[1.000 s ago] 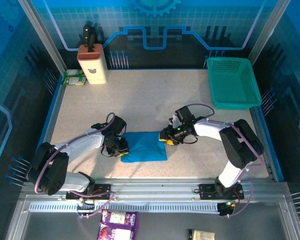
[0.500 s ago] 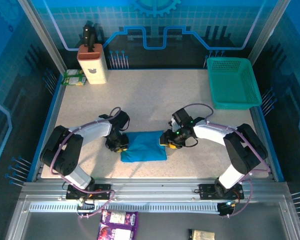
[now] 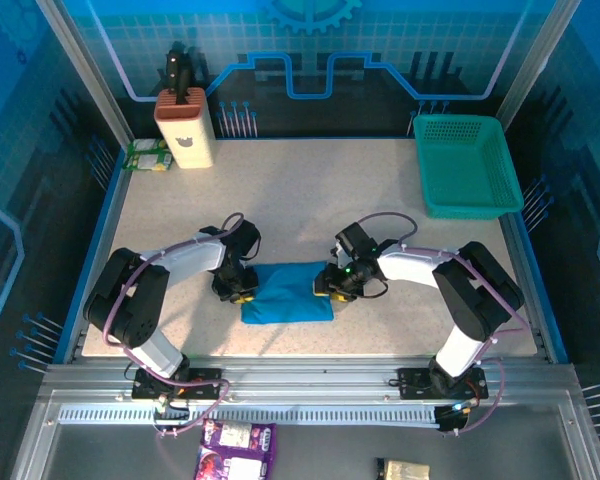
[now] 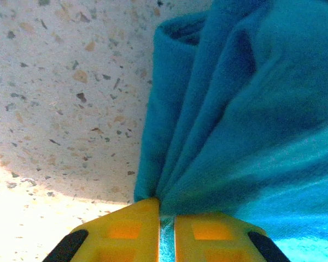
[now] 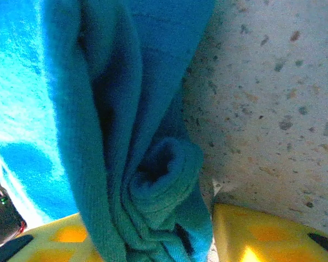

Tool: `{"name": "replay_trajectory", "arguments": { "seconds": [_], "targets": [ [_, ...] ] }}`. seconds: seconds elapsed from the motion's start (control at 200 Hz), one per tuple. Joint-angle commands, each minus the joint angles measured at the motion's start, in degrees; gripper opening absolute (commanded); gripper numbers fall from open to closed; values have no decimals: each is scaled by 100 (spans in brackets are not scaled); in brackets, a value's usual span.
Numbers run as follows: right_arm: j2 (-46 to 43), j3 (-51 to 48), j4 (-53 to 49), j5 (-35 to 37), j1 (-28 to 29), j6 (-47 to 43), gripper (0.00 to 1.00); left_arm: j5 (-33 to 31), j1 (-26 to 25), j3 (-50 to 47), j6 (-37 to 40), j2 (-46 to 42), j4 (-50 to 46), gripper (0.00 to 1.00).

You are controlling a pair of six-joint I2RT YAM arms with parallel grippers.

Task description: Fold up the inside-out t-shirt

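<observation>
My left fingers (image 4: 126, 232) pinched one end of the folded medium-blue cloth t-shirt (image 3: 288, 292), and my right fingers (image 5: 262, 240) were closing around a thick bunch opposite. It lay centrally on the speckled surface (image 3: 310, 190), held at one end, I judged, for another fold.

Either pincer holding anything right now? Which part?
Left pincer pinches the t-shirt at its left edge. Right pincer straddles the bunched right edge; whether it is clamped cannot be told.

left claw (image 3: 242, 296) left of t-shirt (image 3: 287, 295) | right claw (image 3: 325, 291) right of it | basket (image 3: 470, 210) far right
</observation>
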Motion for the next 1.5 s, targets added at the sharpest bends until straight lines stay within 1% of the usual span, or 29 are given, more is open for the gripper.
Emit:
{"name": "replay_trajectory", "arguments": {
  "seconds": [0.0, 0.345, 0.47, 0.62, 0.695, 0.725, 0.805, 0.896, 0.986, 1.071, 1.116, 1.366, 1.431, 1.496],
  "targets": [
    [209, -154, 723, -352, 112, 203, 44, -495, 76, -283, 95, 347, -196, 13],
    [5, -337, 853, -544, -197, 204, 12, -462, 98, -335, 97, 244, -150, 14],
    [-88, -317, 617, -561, -356, 21, 0, -468, 103, -208, 99, 5, -225, 14],
    [-163, 8, -358, -390, -582, -606, 0, -488, 103, 366, 137, -567, -666, 19],
    [-163, 179, -1006, -285, -709, -1056, 0, -388, 105, 625, 141, -749, -796, 21],
    [-156, 444, -1355, -174, -756, -1263, 0, -325, 103, 700, 139, -797, -820, 21],
    [-122, 931, -2390, 290, -853, -1905, 0, -103, 107, 803, 79, -861, -795, 21],
    [-84, 1526, -3481, 1023, -958, -2489, 0, 85, 105, 809, 15, -886, -694, 21],
    [-66, 2226, -4542, 1995, -1048, -2979, 0, 129, 95, 791, -7, -897, -648, 20],
    [-32, 2734, -5273, 2858, -1141, -3311, 0, 109, 107, 773, 1, -888, -662, 20],
    [-30, 3035, -5711, 3432, -1200, -3472, 0, 98, 109, 773, 12, -885, -678, 20],
    [-342, 4314, -7020, 5312, -1681, -3993, 0, 77, 107, 884, 120, -853, -818, 19],
    [-409, 4599, -7286, 5659, -1772, -4130, 0, 72, 112, 922, 149, -864, -870, 19],
    [-485, 4827, -7445, 5842, -1824, -4246, 0, 83, 123, 962, 168, -857, -896, 19]
  ]
}}
